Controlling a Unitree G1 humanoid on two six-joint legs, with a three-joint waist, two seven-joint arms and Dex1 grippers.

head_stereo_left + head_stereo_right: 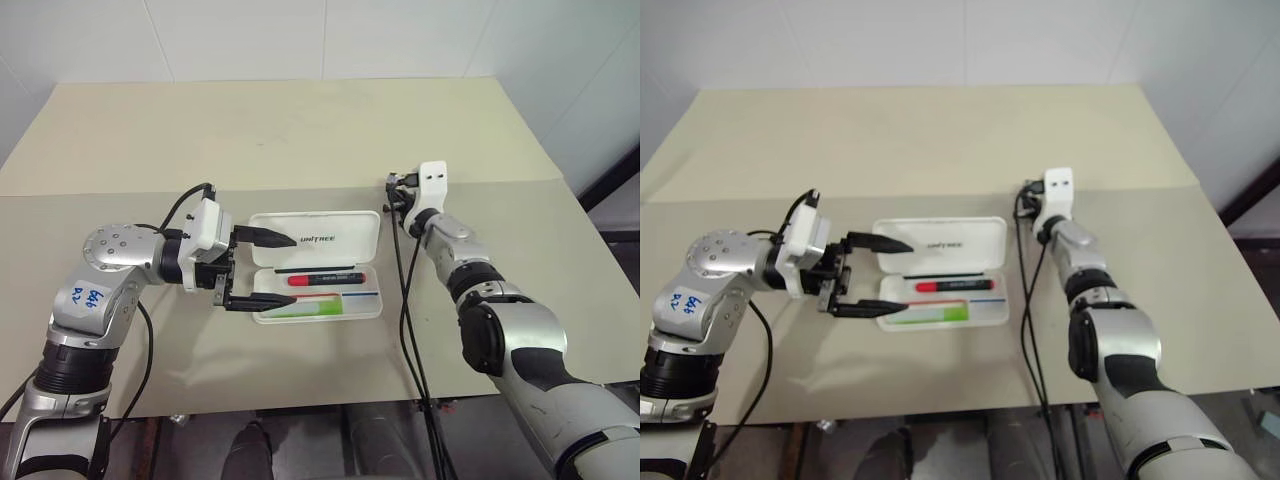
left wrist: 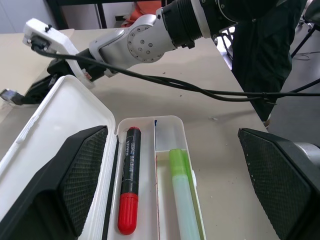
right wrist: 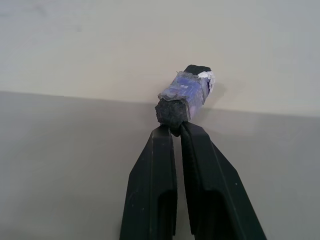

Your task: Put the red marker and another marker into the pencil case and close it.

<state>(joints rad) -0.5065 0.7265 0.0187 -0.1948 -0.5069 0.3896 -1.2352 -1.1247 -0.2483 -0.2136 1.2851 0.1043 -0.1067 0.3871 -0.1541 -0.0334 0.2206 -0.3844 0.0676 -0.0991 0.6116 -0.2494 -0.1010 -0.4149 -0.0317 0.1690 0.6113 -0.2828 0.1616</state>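
The pencil case [image 1: 316, 266] is laid open mid-table [image 1: 300, 140], the red marker [image 1: 326, 279] and the green marker [image 1: 300, 310] lodged in its tray. The left gripper [image 1: 258, 270] is spread wide around the case's left edge. The right gripper [image 3: 175, 131] is clenched on a small dark lump [image 3: 185, 95], with bare tabletop around it.

Beige table [image 1: 300, 130] against a white tiled wall [image 1: 300, 35]
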